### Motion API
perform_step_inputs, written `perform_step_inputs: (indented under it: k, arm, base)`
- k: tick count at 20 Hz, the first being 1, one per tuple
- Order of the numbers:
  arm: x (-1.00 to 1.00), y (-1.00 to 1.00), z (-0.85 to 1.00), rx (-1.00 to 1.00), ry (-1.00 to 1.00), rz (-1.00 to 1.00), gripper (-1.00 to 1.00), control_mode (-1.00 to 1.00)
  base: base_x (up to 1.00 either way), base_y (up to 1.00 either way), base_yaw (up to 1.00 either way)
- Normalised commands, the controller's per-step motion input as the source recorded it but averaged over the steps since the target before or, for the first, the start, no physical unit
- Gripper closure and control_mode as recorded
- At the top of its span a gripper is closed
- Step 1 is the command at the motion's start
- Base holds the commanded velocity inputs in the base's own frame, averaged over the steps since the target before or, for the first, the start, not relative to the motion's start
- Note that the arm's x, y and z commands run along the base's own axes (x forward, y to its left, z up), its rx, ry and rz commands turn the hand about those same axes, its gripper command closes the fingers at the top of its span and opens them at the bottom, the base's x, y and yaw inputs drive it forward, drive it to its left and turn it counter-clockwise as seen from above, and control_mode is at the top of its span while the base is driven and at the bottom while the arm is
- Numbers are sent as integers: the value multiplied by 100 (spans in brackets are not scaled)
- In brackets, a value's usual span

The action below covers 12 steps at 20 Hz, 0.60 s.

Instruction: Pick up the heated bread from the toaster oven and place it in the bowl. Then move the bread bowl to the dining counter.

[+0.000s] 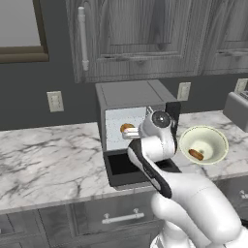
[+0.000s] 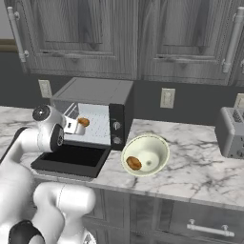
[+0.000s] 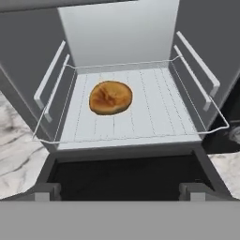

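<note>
While the toaster oven (image 1: 133, 131) stands with its door down, the heated bread (image 3: 110, 97) lies on the wire rack (image 3: 154, 108) inside. Tool (image 3: 119, 190) fully open, empty, facing it. Bowl (image 2: 157, 147) beside oven on table (image 1: 43, 160).

Flat, even rendered light; I saw nothing blown out and no real glare.

From my station both base views looked soft and slightly blurred, with the marble counter (image 1: 43, 160) bright and the wall behind it dark. The toaster oven (image 2: 95, 112) glowed pale inside, while its dropped door (image 2: 71, 159) read nearly black. Only faint shading sat under the bowl (image 2: 145, 155). The hand view was sharper, and the heated bread (image 3: 110, 97) cast almost no shadow on the rack. I noticed no bending at the edges.
</note>
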Motion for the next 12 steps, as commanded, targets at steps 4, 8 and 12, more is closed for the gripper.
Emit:
perform_step_inputs:
  k: [4, 8, 12]
  arm:
    - [68, 11, 0, 0, 1, 0, -100, -100]
    - [61, 5, 0, 0, 8, 0, -100, -100]
    - [52, 5, -11, -3, 11, 0, -100, -100]
  base:
    - [0, 0, 0]
    - [0, 0, 0]
    - [0, 0, 0]
